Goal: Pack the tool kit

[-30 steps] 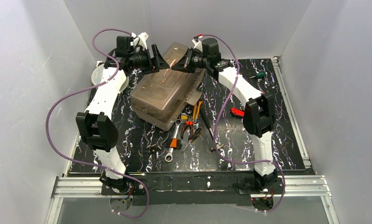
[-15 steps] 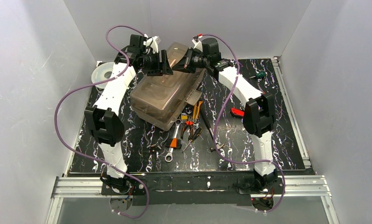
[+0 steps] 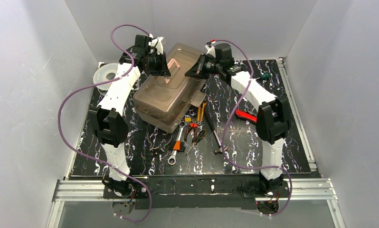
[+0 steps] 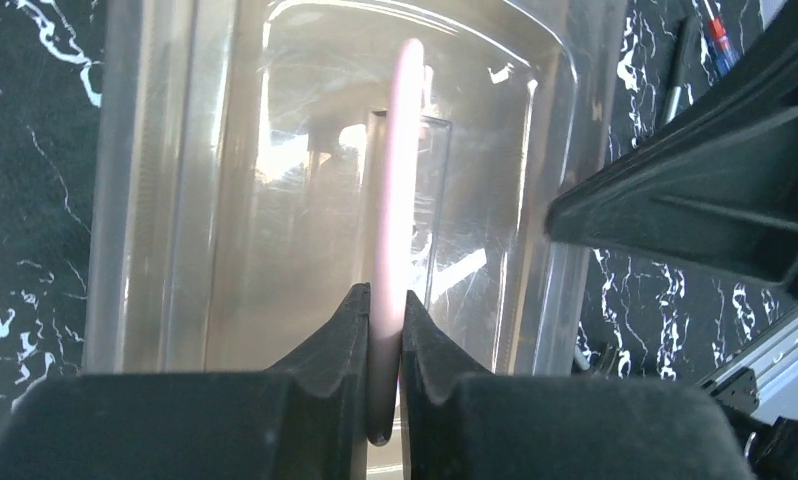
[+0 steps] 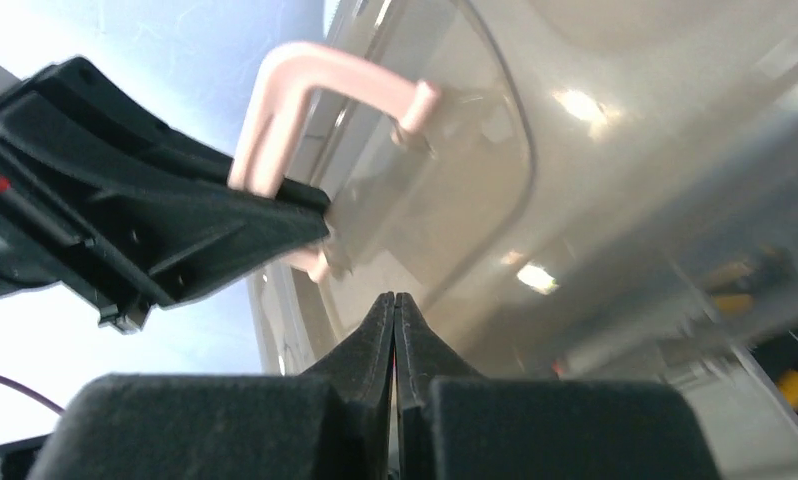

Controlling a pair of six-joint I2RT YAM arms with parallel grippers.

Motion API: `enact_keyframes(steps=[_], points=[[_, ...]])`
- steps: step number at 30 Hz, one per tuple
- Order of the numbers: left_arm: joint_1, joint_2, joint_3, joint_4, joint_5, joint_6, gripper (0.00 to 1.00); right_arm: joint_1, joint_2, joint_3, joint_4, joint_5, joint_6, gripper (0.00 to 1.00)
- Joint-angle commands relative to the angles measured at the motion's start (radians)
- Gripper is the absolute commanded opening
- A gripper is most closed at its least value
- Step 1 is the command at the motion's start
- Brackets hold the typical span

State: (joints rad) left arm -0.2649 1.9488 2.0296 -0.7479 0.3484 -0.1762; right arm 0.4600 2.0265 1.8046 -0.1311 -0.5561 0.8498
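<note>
The tan toolbox (image 3: 171, 95) lies closed at the back centre of the mat under its smoky lid (image 4: 275, 200). Its pale handle (image 3: 173, 65) stands up from the lid. My left gripper (image 4: 385, 300) is shut on the handle (image 4: 400, 150) from the left side. My right gripper (image 5: 394, 297) is shut on nothing and hovers just right of the handle (image 5: 305, 70), over the lid (image 5: 575, 200). A wrench (image 3: 175, 148), orange pliers (image 3: 200, 112) and a red knife (image 3: 242, 114) lie loose on the mat in front of the box.
A round grey spool (image 3: 103, 76) sits at the back left beside the left arm. A green-handled screwdriver (image 3: 263, 76) lies at the back right. A long dark tool (image 3: 215, 135) rests among the loose tools. White walls close in three sides.
My left gripper swung in over the lid and closed on the handle. My right gripper drew back to the right, away from the handle, staying shut.
</note>
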Motion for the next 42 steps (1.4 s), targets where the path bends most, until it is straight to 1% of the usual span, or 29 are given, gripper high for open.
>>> enact_keyframes(steps=[1,3,6,11,12,13,14,16,17,20,22,25,31,35,42], points=[[-0.011,-0.051,0.016,0.032,0.009,-0.032,0.0,-0.053,-0.191,-0.124,0.043,0.03,-0.073,0.08],[-0.012,-0.066,0.006,0.055,0.019,-0.056,0.0,-0.08,-0.24,-0.215,0.076,0.024,-0.073,0.1],[-0.016,-0.079,0.002,0.078,0.034,-0.103,0.0,-0.12,-0.297,-0.315,0.113,0.01,-0.073,0.19],[-0.038,-0.114,-0.044,0.157,0.031,-0.195,0.0,-0.167,-0.341,-0.421,0.122,-0.016,-0.081,0.39],[-0.043,-0.123,-0.058,0.179,0.029,-0.212,0.0,-0.171,-0.346,-0.44,0.144,-0.018,-0.082,0.45],[-0.046,-0.136,-0.071,0.2,0.027,-0.233,0.0,-0.174,-0.352,-0.459,0.156,-0.02,-0.082,0.53],[-0.046,-0.144,-0.082,0.221,0.027,-0.25,0.0,-0.175,-0.357,-0.478,0.166,-0.021,-0.082,0.57],[-0.048,-0.166,-0.1,0.253,0.021,-0.271,0.0,-0.176,-0.362,-0.51,0.186,-0.022,-0.081,0.64],[-0.048,-0.175,-0.104,0.26,0.012,-0.276,0.0,-0.176,-0.362,-0.522,0.194,-0.025,-0.08,0.66],[-0.043,-0.201,-0.105,0.265,-0.011,-0.284,0.0,-0.176,-0.352,-0.548,0.223,-0.039,-0.069,0.68],[-0.031,-0.216,-0.114,0.274,0.001,-0.305,0.0,-0.176,-0.341,-0.558,0.246,-0.051,-0.054,0.68],[0.0,-0.243,-0.159,0.315,0.047,-0.356,0.0,-0.176,-0.319,-0.565,0.291,-0.08,-0.021,0.72],[0.089,-0.306,-0.316,0.485,0.17,-0.497,0.0,-0.172,-0.265,-0.557,0.382,-0.125,0.053,0.77],[0.135,-0.316,-0.367,0.544,0.232,-0.55,0.0,-0.161,-0.228,-0.531,0.403,-0.137,0.078,0.78],[0.185,-0.326,-0.44,0.639,0.31,-0.627,0.0,-0.133,-0.151,-0.476,0.502,-0.188,0.179,0.79]])
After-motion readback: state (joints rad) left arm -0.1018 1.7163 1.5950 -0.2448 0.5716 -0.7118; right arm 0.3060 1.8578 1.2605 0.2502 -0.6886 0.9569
